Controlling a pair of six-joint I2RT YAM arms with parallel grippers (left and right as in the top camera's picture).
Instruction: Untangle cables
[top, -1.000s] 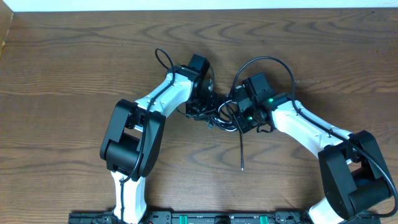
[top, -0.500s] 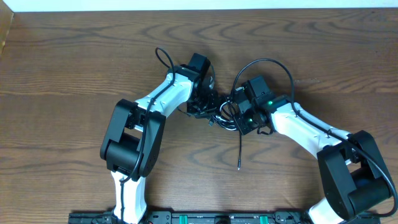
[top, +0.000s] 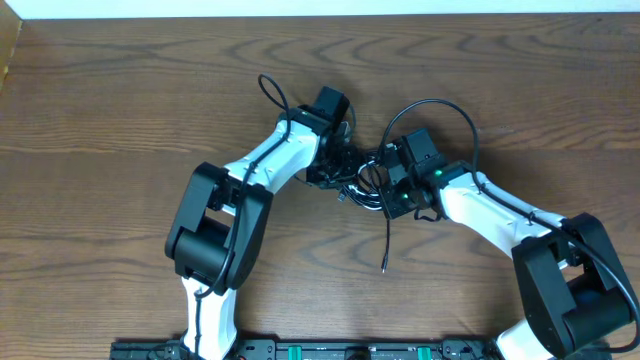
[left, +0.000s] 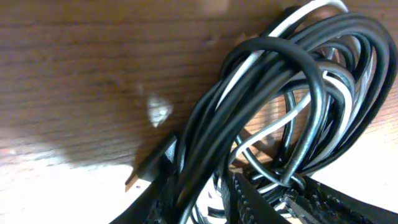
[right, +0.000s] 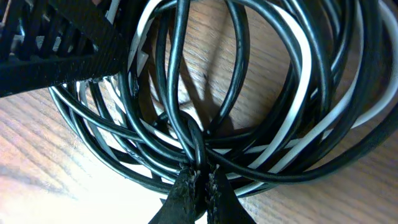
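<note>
The cables (top: 362, 186) are bunched in a tangled coil at mid-worktop (top: 120, 110), between the arms. One black cord (top: 386, 235) is trailed straight out toward the near edge, plug end outermost. The left end effector (left: 202, 194) is clamped on the cables, and the right end effector (right: 198, 186) is pinched together on a few black strands.

we saw a dark brown wooden table (top: 120, 100) with strong grain. near its middle lay a tangled bundle of thin black and white cords (top: 362, 188). one loose black cord end (top: 386, 245) trailed from it toward the near edge.
</note>
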